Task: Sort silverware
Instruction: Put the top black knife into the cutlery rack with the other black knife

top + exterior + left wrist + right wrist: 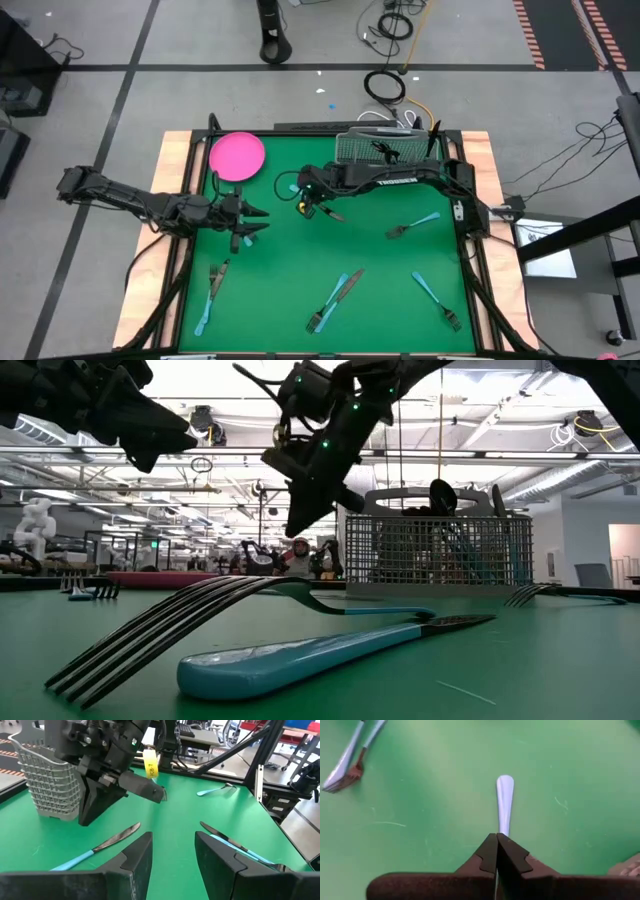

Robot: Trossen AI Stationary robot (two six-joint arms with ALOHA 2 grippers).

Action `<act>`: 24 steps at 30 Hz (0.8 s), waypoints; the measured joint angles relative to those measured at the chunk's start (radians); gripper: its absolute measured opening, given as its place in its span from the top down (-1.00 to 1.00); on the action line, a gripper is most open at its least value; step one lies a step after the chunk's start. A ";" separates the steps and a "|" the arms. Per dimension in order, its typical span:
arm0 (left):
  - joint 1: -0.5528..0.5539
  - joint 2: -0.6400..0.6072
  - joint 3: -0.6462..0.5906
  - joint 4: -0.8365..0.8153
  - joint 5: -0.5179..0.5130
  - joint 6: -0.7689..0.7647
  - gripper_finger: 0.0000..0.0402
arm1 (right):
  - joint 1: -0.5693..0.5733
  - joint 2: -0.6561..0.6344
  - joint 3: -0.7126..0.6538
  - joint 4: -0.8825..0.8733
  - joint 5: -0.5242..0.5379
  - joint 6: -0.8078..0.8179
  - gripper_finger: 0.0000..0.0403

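Note:
My right gripper (308,205) hangs above the middle of the green mat, shut on nothing, above a knife. The knife's light blue handle (504,800) and its blade show. My left gripper (258,222) waits to its left, open, with nothing between its fingers (135,855). The knife (107,840) lies flat on the mat between the two grippers. More silverware lies flat on the mat: a fork (405,227) at the right, a pair (335,298) near the front, a fork (437,300) front right and a pair (212,290) front left. My right gripper has nothing between its two fingertips (490,847). The fingers slant down from the table's right side, and the knife's handle lies on the mat ahead of them. The fingers are clear of the mat.
A grey wire mesh basket (375,148) stands at the far edge and holds some pieces. A round pink plate (237,155) lies at the far left. A fork and a blue handle (300,660) lie close to the low camera. Wooden rails (175,180) border the mat.

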 joint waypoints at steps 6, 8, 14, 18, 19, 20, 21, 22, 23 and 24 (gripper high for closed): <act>0.000 0.000 0.000 0.000 0.001 0.000 0.25 | 0.010 0.034 0.000 -0.007 0.013 0.010 0.99; 0.000 0.000 0.000 0.000 0.001 0.000 0.25 | 0.015 0.055 0.000 -0.007 0.031 0.011 0.96; 0.000 0.000 0.001 0.000 0.004 -0.001 0.25 | 0.017 0.103 -0.001 0.002 0.042 0.002 0.65; 0.000 0.000 0.001 0.000 0.004 0.000 0.25 | 0.019 0.117 -0.001 0.003 0.064 -0.020 0.40; 0.000 0.000 0.001 0.000 0.004 0.000 0.25 | 0.020 0.118 -0.001 0.008 0.064 -0.021 0.36; 0.000 0.000 0.001 0.000 0.004 0.000 0.25 | 0.022 0.120 -0.001 0.006 0.067 -0.020 0.33; 0.000 0.000 0.001 0.000 0.004 0.000 0.25 | 0.023 0.121 -0.001 0.003 0.073 -0.020 0.31; 0.000 0.000 0.001 0.000 0.004 0.000 0.25 | 0.027 0.122 -0.001 0.002 0.082 -0.020 0.30; 0.000 0.000 0.001 0.000 0.004 0.000 0.25 | 0.029 0.125 0.000 0.002 0.086 -0.019 0.30; 0.000 0.000 0.001 0.000 0.004 0.000 0.25 | 0.030 0.127 -0.001 0.003 0.087 -0.019 0.30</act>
